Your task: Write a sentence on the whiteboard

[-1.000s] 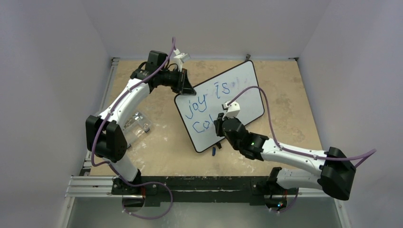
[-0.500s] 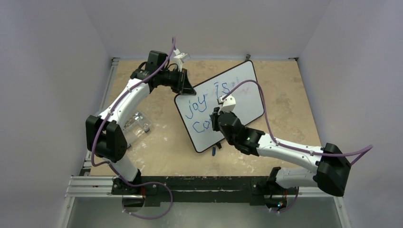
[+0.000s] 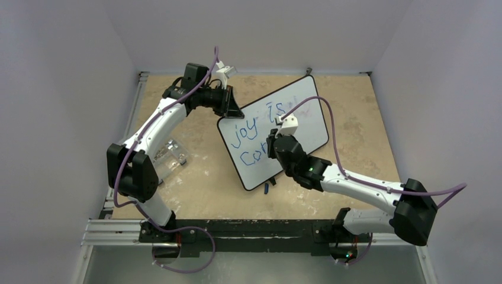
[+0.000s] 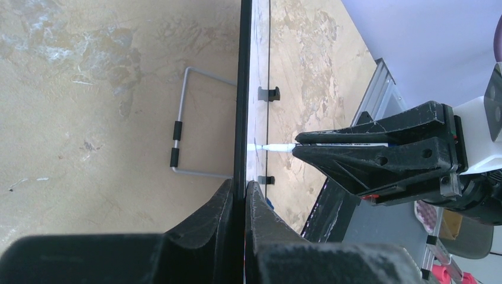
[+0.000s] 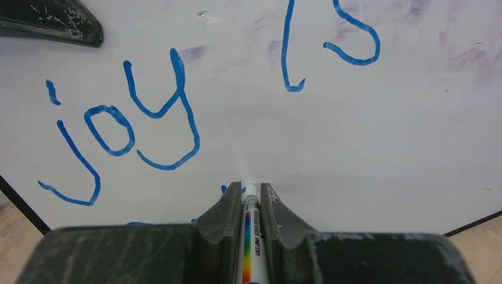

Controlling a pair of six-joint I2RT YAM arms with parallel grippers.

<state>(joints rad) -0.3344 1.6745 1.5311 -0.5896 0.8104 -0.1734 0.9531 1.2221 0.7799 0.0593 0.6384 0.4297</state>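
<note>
The whiteboard (image 3: 308,118) stands tilted on the table, its black edge seen end-on in the left wrist view (image 4: 242,89). My left gripper (image 3: 232,108) is shut on its upper left edge (image 4: 244,195). The sentence (image 3: 244,135) reads "joy is" in blue, with the start of a second line "co" plus a stroke below it. My right gripper (image 3: 273,146) is shut on a white marker (image 5: 253,236), with the tip touching the board just under "joy" (image 5: 148,112). The marker also shows in the left wrist view (image 4: 278,147).
A clear plastic box (image 3: 170,155) lies left of the board. A small blue cap (image 3: 266,189) lies by the board's near edge. A wire stand (image 4: 180,130) props up the board's back. Faint purple smudges (image 3: 302,109) mark the board's upper right.
My right gripper has shifted with the marker up and left, then slightly right, on the second line. The blue writing after "co" has changed. The left arm has not moved.
</note>
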